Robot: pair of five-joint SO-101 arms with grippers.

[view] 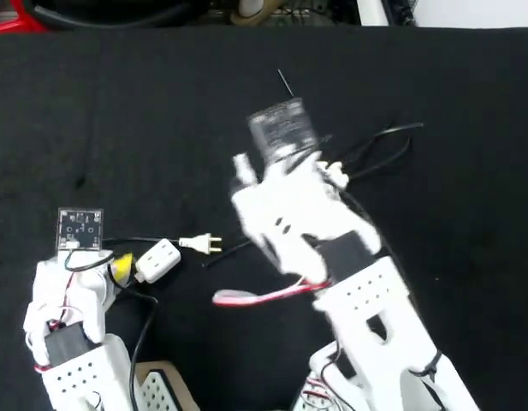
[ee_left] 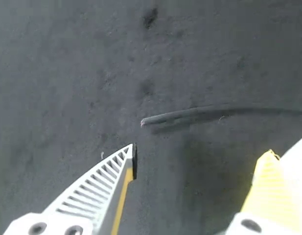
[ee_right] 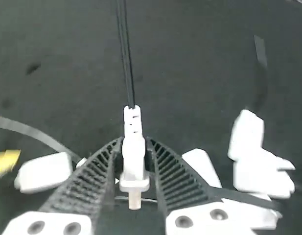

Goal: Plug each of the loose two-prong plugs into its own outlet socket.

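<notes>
Two plugs are in sight. One is clenched between the right fingers (ee_right: 102, 166): this white held plug (ee_right: 133, 128) stands with its long axis in line with the fingers. Its strain-relief end pokes out past the fingertips, and its prong end points back towards the wrist. Its black cord (ee_right: 125, 54) runs straight on away from the fingertips.

The loose plug (view: 202, 244) lies flat on the black bench (view: 118, 111), off to the inner side of the left fingers (ee_left: 116, 178). Its long axis runs across the bench, and its two prongs point away from those fingers.

The left fingers are released and spread wide, one white and one yellow, with bare bench between them. One cord end (ee_left: 190, 115) lies just beyond their tips. One white socket (view: 157, 261) sits just beside the yellow finger, between it and the loose plug.

More white socket blocks (ee_right: 258, 156) lie to either side of the right fingers, too blurred to count surely.
</notes>
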